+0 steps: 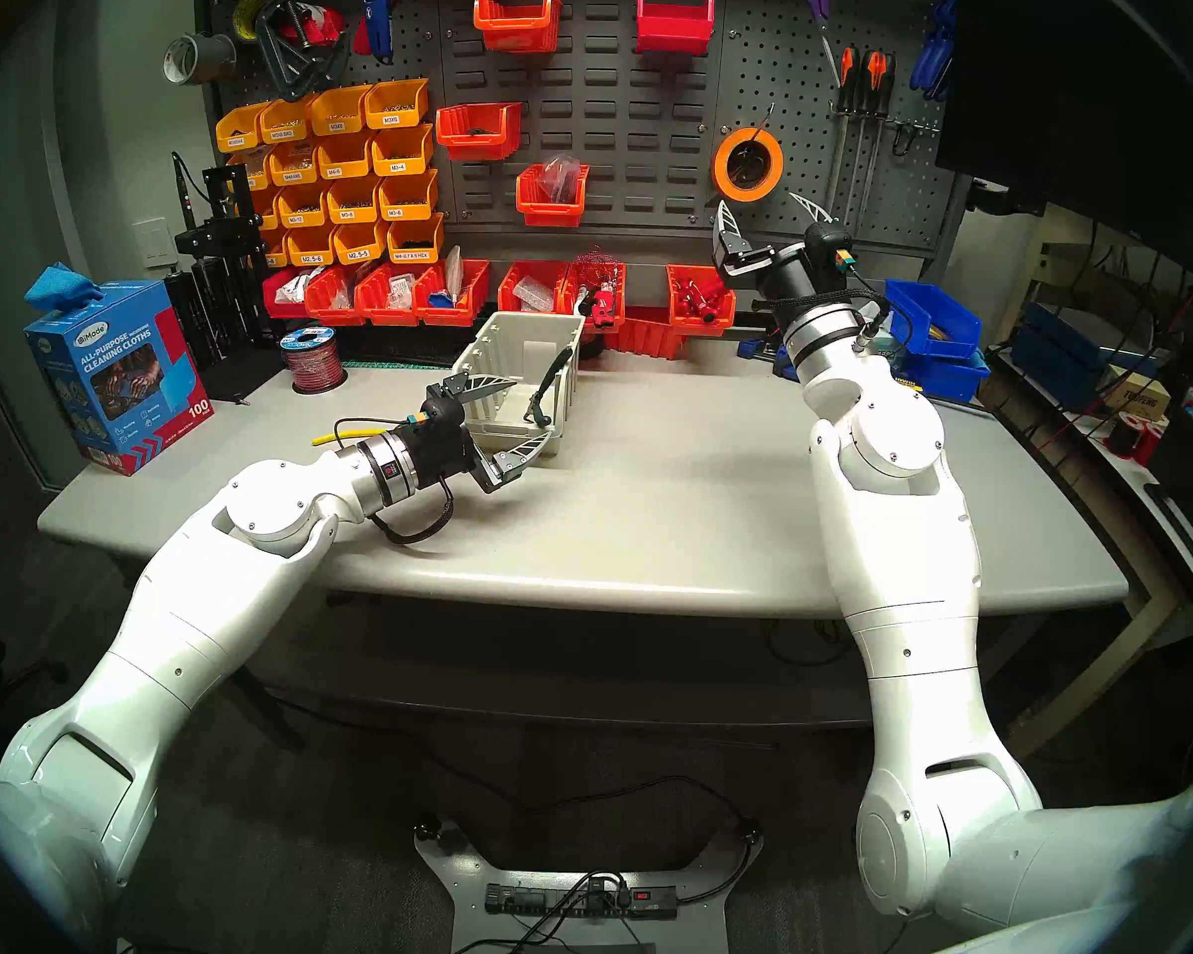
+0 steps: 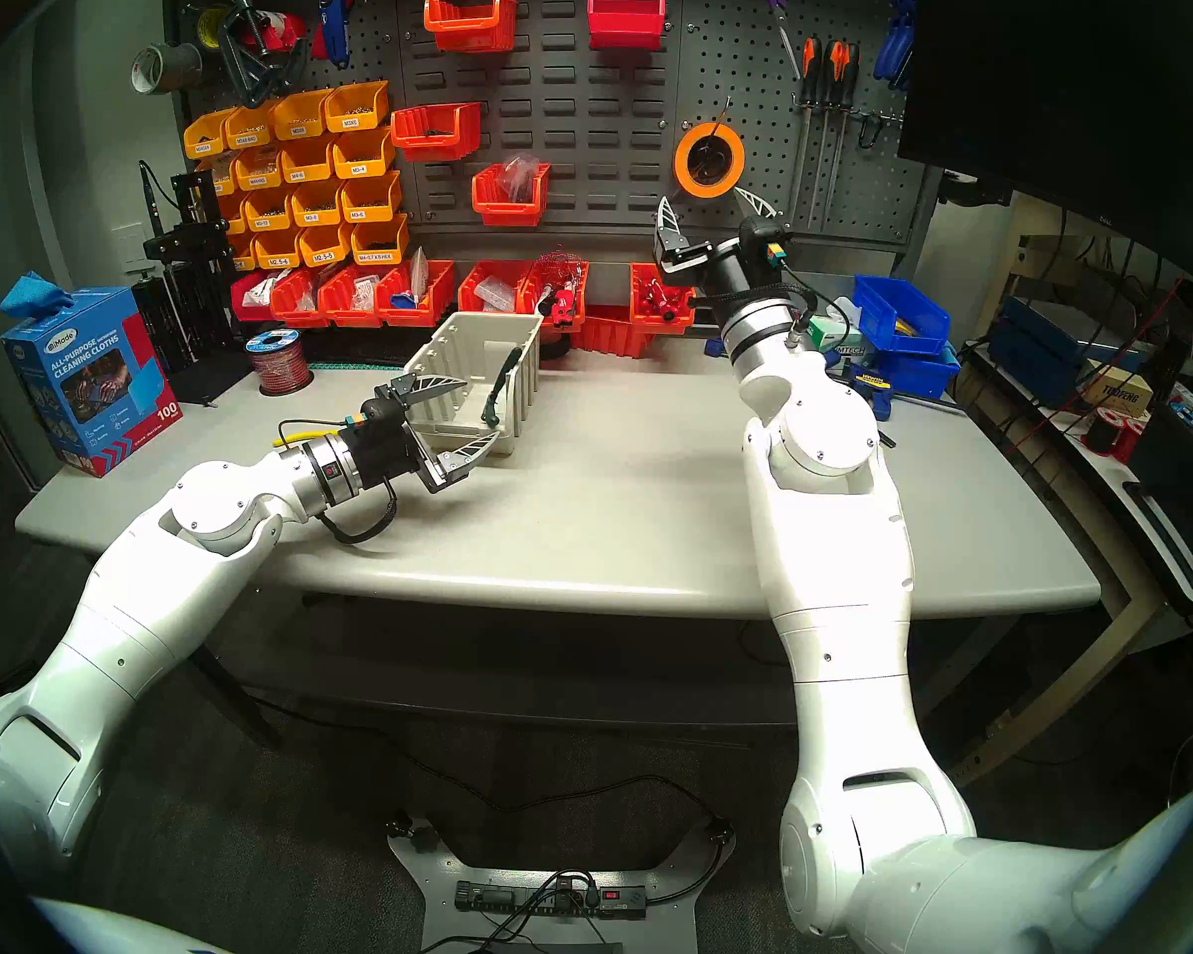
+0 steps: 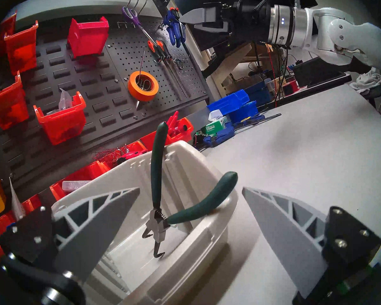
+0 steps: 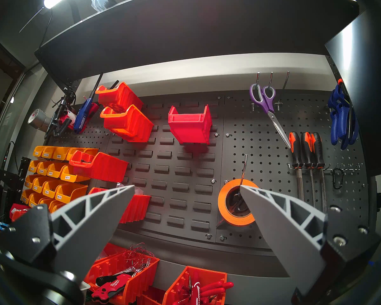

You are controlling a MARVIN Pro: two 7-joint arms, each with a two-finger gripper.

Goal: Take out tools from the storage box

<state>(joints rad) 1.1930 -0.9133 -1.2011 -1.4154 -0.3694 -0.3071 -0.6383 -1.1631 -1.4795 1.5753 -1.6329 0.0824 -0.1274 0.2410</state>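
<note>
The beige storage box [image 1: 504, 333] [image 2: 456, 340] stands mid-table with its low front lip toward my left arm. Green-handled pliers [image 1: 558, 374] [image 2: 504, 381] [image 3: 155, 166] stand in it jaws down, handles spread, one handle resting on the right wall. My left gripper [image 1: 532, 409] [image 2: 481, 409] [image 3: 191, 189] is open at the front lip, one finger over the box [image 3: 185, 150], the other outside its front lip, short of the pliers. A yellow handle [image 1: 332, 436] lies on the table behind my left wrist, mostly hidden. My right gripper [image 1: 759, 202] [image 4: 187, 185] is open and empty, raised toward the pegboard.
A row of red bins [image 1: 456, 298] lines the table's back edge. A blue cleaning-cloth box [image 1: 115, 374] and a wire spool [image 1: 311, 360] stand at the left. Blue bins [image 1: 931, 326] sit at the back right. An orange tape roll [image 4: 235, 212] hangs by my right gripper.
</note>
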